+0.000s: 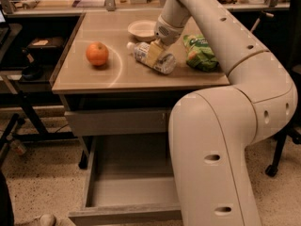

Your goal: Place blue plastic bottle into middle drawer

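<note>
The blue plastic bottle [162, 62] lies on its side on the tan tabletop [117, 76], white cap pointing left, between the orange and the green bag. My gripper [154, 53] reaches down from above onto the bottle's middle, and one tan finger [153, 54] shows across its front. It looks shut on the bottle, which sits at or just above the tabletop. The middle drawer [131, 192] is pulled open below the table, with a bare grey inside. My arm's large white body covers its right part.
An orange [97, 53] sits on the table's left. A white bowl [142, 29] stands behind the bottle and a green snack bag [200, 53] lies to its right. A closed grey drawer front [117, 121] is above the open one. Black shelving [28, 55] stands to the left.
</note>
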Available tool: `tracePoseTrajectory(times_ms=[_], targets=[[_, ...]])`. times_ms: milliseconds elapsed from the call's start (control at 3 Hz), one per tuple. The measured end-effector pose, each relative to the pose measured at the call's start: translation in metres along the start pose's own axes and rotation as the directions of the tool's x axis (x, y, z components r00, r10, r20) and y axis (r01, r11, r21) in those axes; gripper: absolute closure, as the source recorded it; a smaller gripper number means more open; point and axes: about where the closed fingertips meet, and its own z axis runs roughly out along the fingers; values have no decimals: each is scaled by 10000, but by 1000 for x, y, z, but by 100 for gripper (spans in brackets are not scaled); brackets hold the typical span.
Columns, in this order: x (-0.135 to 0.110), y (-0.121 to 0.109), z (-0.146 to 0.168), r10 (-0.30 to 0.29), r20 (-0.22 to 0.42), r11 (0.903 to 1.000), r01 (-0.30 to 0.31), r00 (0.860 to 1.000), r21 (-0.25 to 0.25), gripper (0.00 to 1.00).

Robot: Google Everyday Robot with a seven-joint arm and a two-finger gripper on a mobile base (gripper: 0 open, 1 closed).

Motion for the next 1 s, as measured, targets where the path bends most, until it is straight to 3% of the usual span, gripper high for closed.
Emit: tracePoseTrajectory(times_ms=[333,667,1000], targets=[[0,0,0,0,0,10000,0,10000,0,100],[7,7,-7,15,-73,10000,-14,10000,74,100],[31,24,-25,443,-190,9987,-437,9988,274,100]])
